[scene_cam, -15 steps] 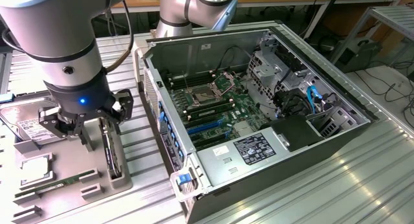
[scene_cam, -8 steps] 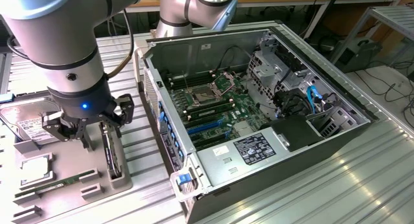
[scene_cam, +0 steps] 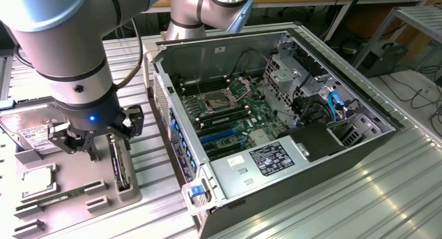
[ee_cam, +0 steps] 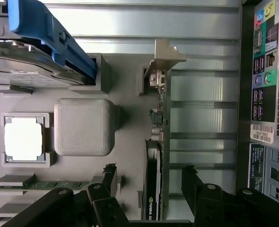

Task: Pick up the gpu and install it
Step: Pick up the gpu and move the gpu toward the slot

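The gripper (ee_cam: 149,168) hangs over the grey tray (ee_cam: 130,123) with its jaws spread wide, one finger on each side of the gpu (ee_cam: 152,191), clear of it; the gpu stands on edge in the tray's slot nearest the computer case (scene_cam: 241,212)

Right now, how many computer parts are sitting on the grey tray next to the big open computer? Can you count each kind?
Hard drive: 1
Processor chip: 1
Green memory stick: 1
gpu: 1
Total: 4 parts on the grey tray
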You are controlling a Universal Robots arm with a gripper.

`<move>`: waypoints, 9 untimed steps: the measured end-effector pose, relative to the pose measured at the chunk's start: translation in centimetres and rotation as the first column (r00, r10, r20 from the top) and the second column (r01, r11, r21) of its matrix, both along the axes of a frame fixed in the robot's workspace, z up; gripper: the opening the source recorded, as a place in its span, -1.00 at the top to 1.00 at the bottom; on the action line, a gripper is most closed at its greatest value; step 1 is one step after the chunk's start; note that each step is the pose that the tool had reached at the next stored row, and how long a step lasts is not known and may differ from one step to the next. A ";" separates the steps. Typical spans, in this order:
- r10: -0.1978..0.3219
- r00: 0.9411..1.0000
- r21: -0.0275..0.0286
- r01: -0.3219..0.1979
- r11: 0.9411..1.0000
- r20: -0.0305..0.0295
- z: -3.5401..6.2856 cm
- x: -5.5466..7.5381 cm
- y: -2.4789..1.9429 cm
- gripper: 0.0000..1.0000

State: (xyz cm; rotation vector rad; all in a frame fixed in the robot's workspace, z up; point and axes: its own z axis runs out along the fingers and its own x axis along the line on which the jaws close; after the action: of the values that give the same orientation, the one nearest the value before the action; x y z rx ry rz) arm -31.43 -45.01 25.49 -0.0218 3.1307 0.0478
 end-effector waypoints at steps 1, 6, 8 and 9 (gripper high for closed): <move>0.000 1.000 0.000 0.000 1.000 0.000 -0.20 0.0 0.00 -0.33; 0.000 1.000 0.000 0.000 1.000 0.000 -1.08 0.0 0.00 -0.33; 0.000 1.000 0.000 0.000 1.000 0.000 -1.46 0.0 0.00 -0.33; 0.000 1.000 0.000 0.000 1.000 0.000 -1.64 0.0 0.00 -0.33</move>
State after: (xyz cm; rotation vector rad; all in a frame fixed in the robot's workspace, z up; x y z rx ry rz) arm -31.39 -45.01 23.85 -0.0220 3.1307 0.0476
